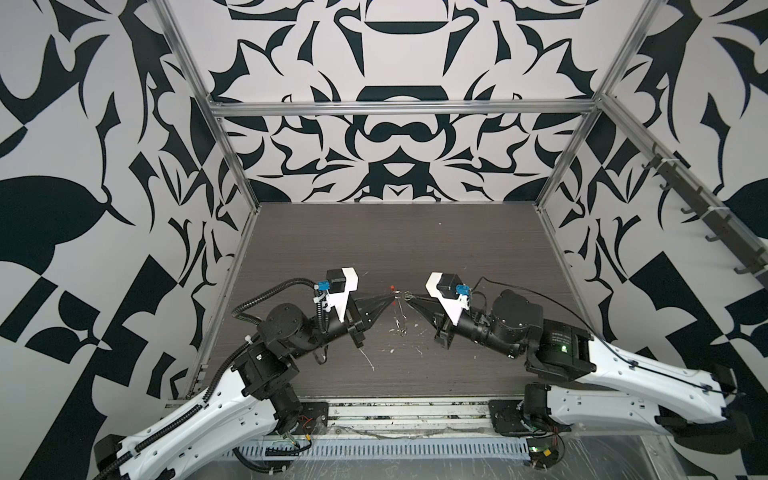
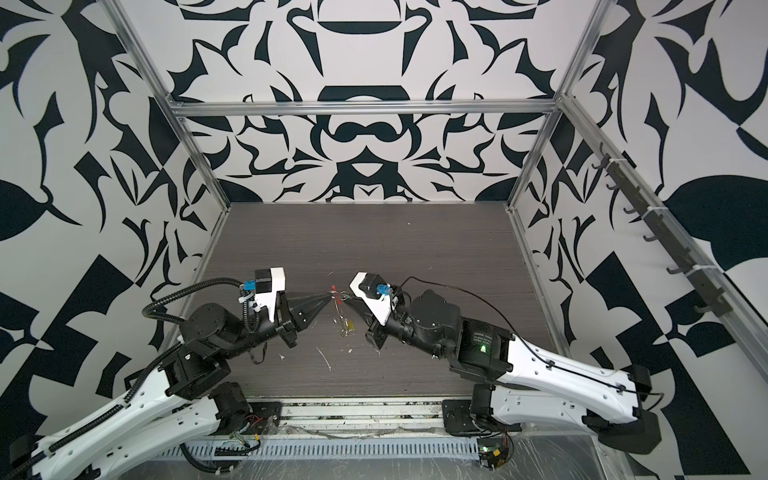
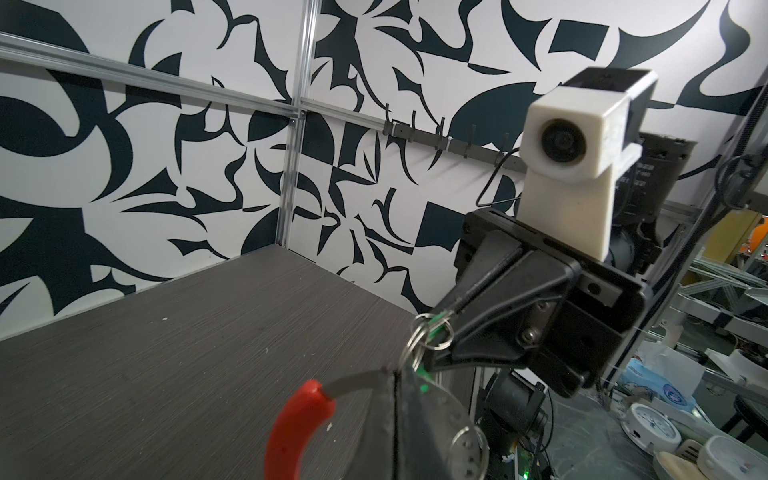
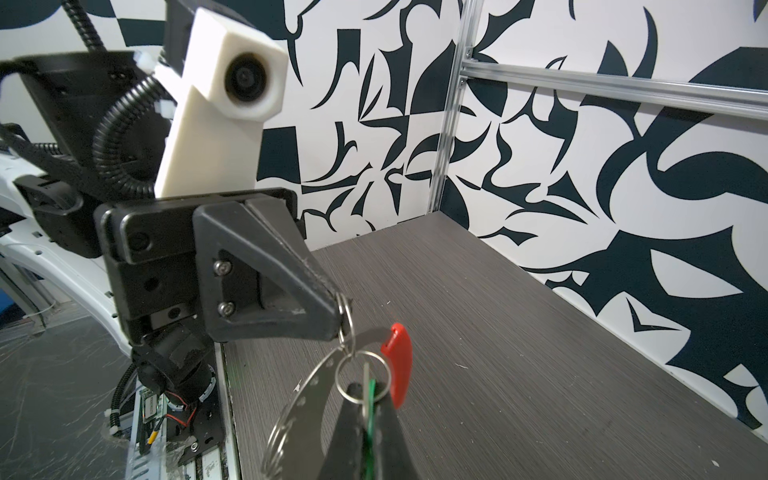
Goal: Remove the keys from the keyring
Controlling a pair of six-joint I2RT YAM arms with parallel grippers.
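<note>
The keyring (image 4: 299, 409) is held clear of the surface (image 1: 374, 241), just below the centre of both top views, where the two arms meet tip to tip. The jaws of the left gripper (image 1: 390, 297) are seen closed tight on the hoop's flat grey strip, right beside the red section (image 3: 299, 424). The jaws of the right gripper (image 4: 365, 397) are pressed together on the green tag (image 4: 370, 399) of one key, which is joined to the hoop by a small split ring (image 4: 337, 378). From the pinch the grey hoop is seen curving down towards the lower edge of the right wrist view. A yellow tag (image 2: 349, 326) is made out just beneath the jaws in a top view. Whether it hangs from the hoop or lies on the surface cannot be told. White flecks (image 1: 390, 351) are scattered on the surface lower in the frame.
</note>
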